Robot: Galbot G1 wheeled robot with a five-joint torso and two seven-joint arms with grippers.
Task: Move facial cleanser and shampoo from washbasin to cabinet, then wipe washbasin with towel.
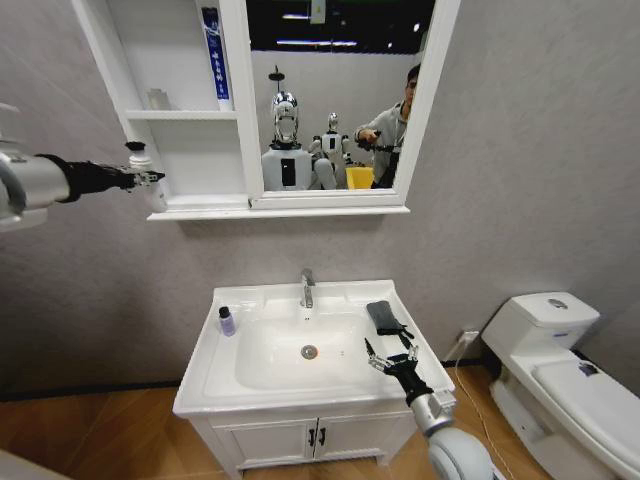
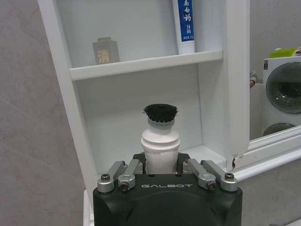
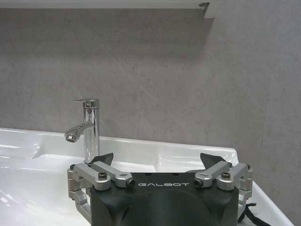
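My left gripper [image 1: 150, 179] is shut on a white bottle [image 1: 140, 158] with a black-bristled brush top, holding it upright at the open front of the cabinet's [image 1: 195, 115] lower shelf. In the left wrist view the bottle [image 2: 161, 141] stands between the fingers of the left gripper [image 2: 161, 165]. A small purple bottle [image 1: 227, 321] stands on the washbasin's [image 1: 330, 392] left rim. Which bottle is the cleanser and which the shampoo I cannot tell. The dark towel [image 1: 385, 318] lies on the right rim. My right gripper [image 1: 390, 360] hovers open just in front of it, also seen from the right wrist [image 3: 157, 160].
A blue-and-white tube [image 1: 212, 55] and a small grey jar [image 1: 157, 98] stand on the cabinet's upper shelf. The chrome tap [image 1: 307, 288] rises behind the bowl. The mirror [image 1: 330, 100] adjoins the shelves. A toilet [image 1: 560, 360] stands to the right, and a two-door cupboard [image 1: 315, 437] sits below the basin.
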